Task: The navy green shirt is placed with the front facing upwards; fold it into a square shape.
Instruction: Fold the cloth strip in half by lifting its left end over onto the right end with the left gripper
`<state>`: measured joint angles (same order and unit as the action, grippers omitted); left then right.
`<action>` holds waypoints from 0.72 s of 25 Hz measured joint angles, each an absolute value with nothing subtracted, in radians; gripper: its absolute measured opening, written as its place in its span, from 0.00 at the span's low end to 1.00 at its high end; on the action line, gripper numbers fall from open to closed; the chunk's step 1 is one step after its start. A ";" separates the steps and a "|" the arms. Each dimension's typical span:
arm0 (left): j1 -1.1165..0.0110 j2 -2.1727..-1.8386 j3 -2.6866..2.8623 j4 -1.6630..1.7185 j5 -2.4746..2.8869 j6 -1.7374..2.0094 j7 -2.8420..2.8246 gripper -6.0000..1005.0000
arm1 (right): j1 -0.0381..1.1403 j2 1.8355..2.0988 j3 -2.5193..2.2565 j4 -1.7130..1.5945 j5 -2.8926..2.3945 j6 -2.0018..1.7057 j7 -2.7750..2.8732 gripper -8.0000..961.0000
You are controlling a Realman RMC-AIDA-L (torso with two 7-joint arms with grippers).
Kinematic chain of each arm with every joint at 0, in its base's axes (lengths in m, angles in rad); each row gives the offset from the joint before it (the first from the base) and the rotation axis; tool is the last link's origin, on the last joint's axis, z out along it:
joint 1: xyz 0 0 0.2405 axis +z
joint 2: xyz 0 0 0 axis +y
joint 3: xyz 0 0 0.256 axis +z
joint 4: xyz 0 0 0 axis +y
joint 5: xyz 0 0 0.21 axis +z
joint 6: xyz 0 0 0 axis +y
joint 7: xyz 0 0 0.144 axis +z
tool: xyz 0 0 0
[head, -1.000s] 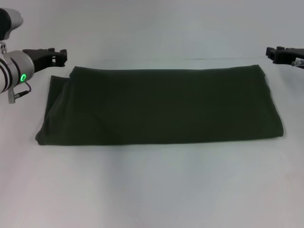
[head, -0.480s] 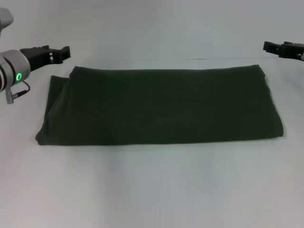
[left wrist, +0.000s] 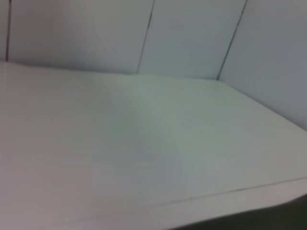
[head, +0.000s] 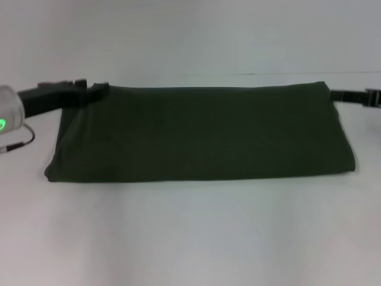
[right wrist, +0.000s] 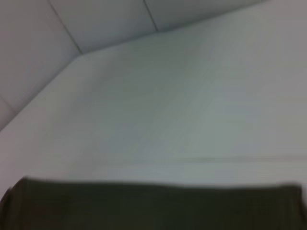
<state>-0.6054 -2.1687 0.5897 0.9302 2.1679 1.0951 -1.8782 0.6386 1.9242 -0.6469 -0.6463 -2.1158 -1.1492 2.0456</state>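
The navy green shirt (head: 199,134) lies on the white table (head: 190,238) folded into a wide flat rectangle, plain green side up; no lettering or label shows. My left gripper (head: 98,89) is well above the shirt's far left corner. My right gripper (head: 334,94) is raised beside the shirt's far right corner. The shirt's far edge shows as a dark band in the right wrist view (right wrist: 153,206) and as a dark sliver in the left wrist view (left wrist: 288,218). Neither wrist view shows fingers.
A thin seam line (head: 297,73) runs across the table behind the shirt. Panelled white walls (left wrist: 192,33) stand behind the table. White table surface lies in front of the shirt.
Both grippers have moved from above the table's far sides to the shirt's two far corners. The shirt has not moved.
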 joint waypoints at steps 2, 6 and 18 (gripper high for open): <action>-0.572 -2.168 0.590 0.944 2.168 1.123 -1.892 0.60 | 0.624 1.913 -0.647 -0.650 -2.141 -1.203 2.078 0.71; -0.510 -2.169 0.589 0.971 2.168 1.133 -1.895 0.59 | 0.593 1.904 -0.640 -0.656 -2.162 -1.265 2.119 0.71; -0.415 -2.168 0.585 0.990 2.200 1.156 -1.883 0.59 | 0.564 1.894 -0.643 -0.650 -2.251 -1.265 2.206 0.71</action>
<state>-0.4154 -2.1677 0.5855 0.9903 2.1999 1.1564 -1.8829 0.5636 1.8937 -0.6431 -0.6498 -2.2507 -1.2649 2.2060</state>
